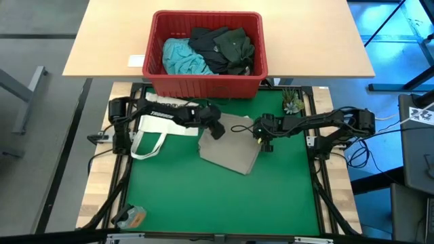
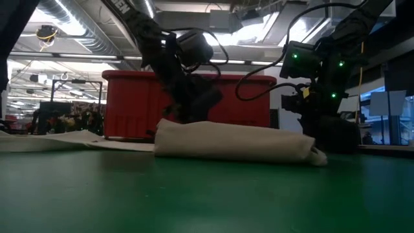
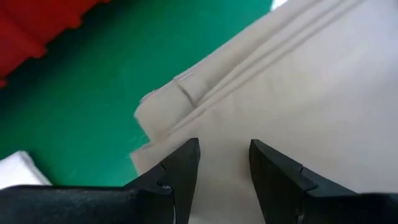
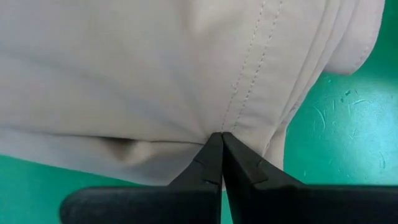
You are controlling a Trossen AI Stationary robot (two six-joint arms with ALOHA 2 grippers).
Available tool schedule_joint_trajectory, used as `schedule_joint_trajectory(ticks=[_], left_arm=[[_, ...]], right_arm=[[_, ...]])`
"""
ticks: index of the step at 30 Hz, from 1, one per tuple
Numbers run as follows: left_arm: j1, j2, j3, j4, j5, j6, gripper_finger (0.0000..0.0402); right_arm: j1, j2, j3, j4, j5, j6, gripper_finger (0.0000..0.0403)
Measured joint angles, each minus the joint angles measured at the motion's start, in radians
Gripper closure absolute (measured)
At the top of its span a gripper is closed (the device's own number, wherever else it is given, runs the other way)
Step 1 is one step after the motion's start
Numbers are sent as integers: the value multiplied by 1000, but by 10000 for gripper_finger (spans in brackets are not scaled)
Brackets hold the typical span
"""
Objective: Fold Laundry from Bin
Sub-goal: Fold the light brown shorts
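I see khaki garment point(image 1: 230, 150) folded on green counter point(image 1: 203, 196), near red bin point(image 1: 207, 85) | left hand point(image 1: 217, 130) over its left edge, fingers apart, holding nothing | right hand point(image 1: 263, 139) at its right edge, fingers closed together; other laundry point(image 1: 210, 51) inside bin

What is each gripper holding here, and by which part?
The right gripper is shut at the khaki garment's stitched edge, apparently pinching it. The left gripper is open over the same garment, holding nothing.
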Motion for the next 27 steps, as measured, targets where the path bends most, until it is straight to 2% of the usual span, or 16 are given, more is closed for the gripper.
schedule_joint_trajectory(ticks=[7,15,18,22,27], left_arm=[[20,48,1,-27,-12,-21,260],[18,81,3,-22,-75,-23,261],[19,65,-1,-42,-124,-27,261],[21,13,-3,-54,-162,-26,260],[21,-73,-3,-73,-186,-9,260]], right_arm=[[0,0,0,1,2,0,395],[0,0,1,-3,3,-1,395],[1,0,1,-3,15,-1,395],[1,1,11,-15,88,-1,395],[0,6,89,-153,140,0,395]])
